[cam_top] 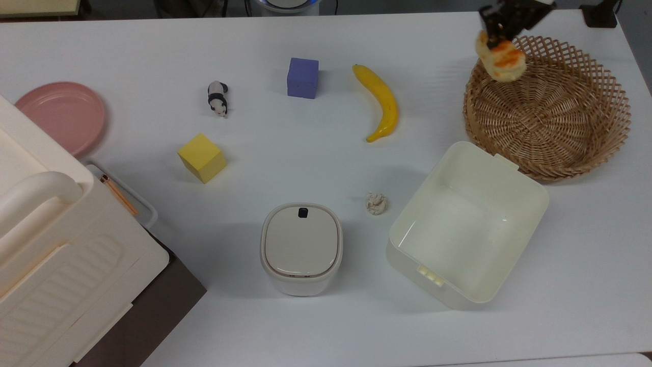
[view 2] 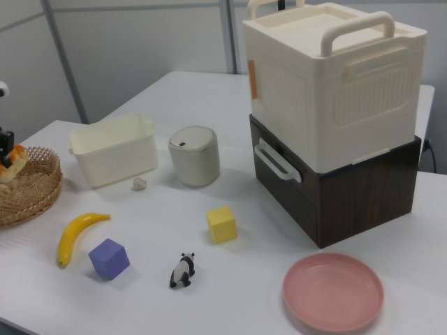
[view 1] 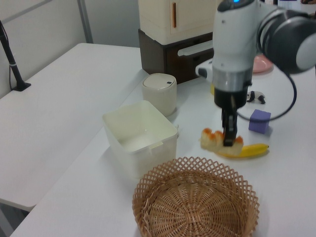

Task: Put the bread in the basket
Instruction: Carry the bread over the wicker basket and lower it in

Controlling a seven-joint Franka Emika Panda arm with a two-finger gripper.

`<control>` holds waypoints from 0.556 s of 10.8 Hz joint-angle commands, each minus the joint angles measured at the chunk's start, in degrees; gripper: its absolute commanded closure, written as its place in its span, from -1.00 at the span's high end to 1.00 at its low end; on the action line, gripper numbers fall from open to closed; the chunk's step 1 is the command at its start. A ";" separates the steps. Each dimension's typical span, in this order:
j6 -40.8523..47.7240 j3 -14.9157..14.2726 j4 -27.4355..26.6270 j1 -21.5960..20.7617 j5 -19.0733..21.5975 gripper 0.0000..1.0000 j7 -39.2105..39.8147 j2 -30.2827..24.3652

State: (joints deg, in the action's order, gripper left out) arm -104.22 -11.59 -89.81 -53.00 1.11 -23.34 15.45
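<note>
You are looking at a white table (cam_top: 326, 316) with no readable brand, label or writing on anything. Going left to right across the top view: one pink plate (cam_top: 60, 116) at the top view's far left, above one cream lidded storage box (cam_top: 56, 265) sitting on a dark brown drawer unit (view 2: 349, 185). Next come one small panda figure (cam_top: 217, 99), one yellow cube (cam_top: 201, 157), one purple cube (cam_top: 302, 77), and one round-cornered cream bin (cam_top: 301, 248) with its lid closed. Further right lie one banana (cam_top: 380, 101), one small off-white lumpy ball (cam_top: 376, 203), and one open cream tub (cam_top: 467, 224) with nothing in it.

At the top view's right stands one round wicker basket (cam_top: 547, 107), lattice rim up, just beside the tub's far corner. Your arm's gripper (view 1: 228, 140) hangs pointing downward, its two fingers pinching the bread (cam_top: 500, 59), one small loaf with pale sides and an orange-brown top. The bread is off the table, in the air. In the top view it sits over the basket's rim at the top view's upper left of the basket. In the left view it hangs just behind the basket's far rim, in front of the banana. In the right view the bread (view 2: 12, 164) shows at the right view's far left, above the basket (view 2: 28, 192).
</note>
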 commanded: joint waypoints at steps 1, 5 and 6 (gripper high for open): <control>-5.36 -2.91 5.69 -3.68 -0.76 -0.33 -6.10 9.22; -7.23 -2.47 6.14 -4.66 -0.50 1.00 -11.64 10.91; -7.05 -2.47 6.05 -4.65 -0.49 1.00 -11.64 10.83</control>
State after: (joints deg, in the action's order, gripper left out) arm -111.19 -12.85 -84.53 -56.55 1.00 -33.21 26.32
